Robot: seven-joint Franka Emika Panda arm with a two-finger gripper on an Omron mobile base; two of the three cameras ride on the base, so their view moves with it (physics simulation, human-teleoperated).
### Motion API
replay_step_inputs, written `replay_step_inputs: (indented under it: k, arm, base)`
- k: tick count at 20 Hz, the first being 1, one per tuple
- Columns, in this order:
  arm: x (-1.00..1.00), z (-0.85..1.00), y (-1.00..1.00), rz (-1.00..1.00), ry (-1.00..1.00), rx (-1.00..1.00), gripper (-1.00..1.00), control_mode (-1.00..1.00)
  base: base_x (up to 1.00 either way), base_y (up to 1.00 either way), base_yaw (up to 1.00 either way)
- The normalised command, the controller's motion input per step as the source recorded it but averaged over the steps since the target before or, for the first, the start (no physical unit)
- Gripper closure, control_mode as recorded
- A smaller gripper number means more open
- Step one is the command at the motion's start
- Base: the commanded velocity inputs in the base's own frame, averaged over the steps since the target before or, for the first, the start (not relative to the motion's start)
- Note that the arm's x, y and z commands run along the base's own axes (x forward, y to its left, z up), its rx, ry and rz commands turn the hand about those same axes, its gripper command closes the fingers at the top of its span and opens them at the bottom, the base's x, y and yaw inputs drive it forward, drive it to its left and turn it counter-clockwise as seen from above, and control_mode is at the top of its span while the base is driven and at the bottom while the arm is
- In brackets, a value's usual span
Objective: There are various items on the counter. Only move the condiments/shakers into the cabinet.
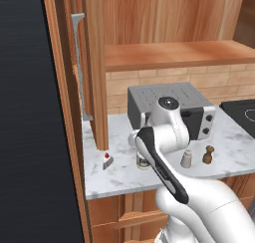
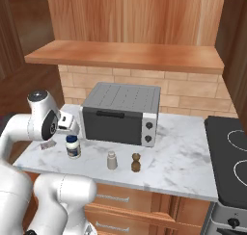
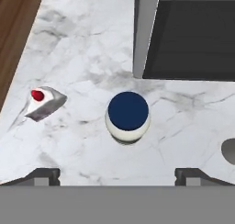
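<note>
Gripper point(image 3: 117, 175): released, jaws spread wide, poised above the jar; nothing held.
Jar point(image 3: 128, 116): upright on the surface point(image 2: 183, 157), blue lid up, centred between the jaws from above; just in front of the oven's left corner.
Shaker point(image 2: 112, 160): upright, right of the jar, near the front edge.
Mill point(image 2: 136, 163): upright, just right of the shaker, apart from it.
Wedge point(image 3: 43, 101): lying left of the jar, near but not touching; to be left alone.
Oven point(image 2: 120, 112): behind the jar, close.
Cabinet point(image 2: 125, 56): shelf bare above the oven; no condiments up there yet.
Stage: judged as pre-grasp on the jar, first of three.
Risk, descent: off-centre approach could land a fingertip on the lid and tip the jar.
Risk, oven: far-side finger may scrape the oven corner, given the tight gap.
Risk, grip: round smooth body, could slip or twist if clamped too high.
Risk, wedge: sideways sweep could nudge it.
</note>
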Motion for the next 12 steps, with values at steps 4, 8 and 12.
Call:
replay_step_inputs:
  k: [4, 8, 12]
  arm:
    - [0.17, -0.3, 0.0, 0.0, 0.09, -0.07, -1.0, -1.0]
    - [0.19, -0.27, 0.0, 0.0, 0.05, -0.06, -1.0, -1.0]
    - [0.16, -0.22, 0.0, 0.0, 0.05, -0.01, -1.0, -1.0]
  base:
    - [0.0, 0.0, 0.0]
    - [0.0, 0.0, 0.0]
    - [0.0, 0.0, 0.0]
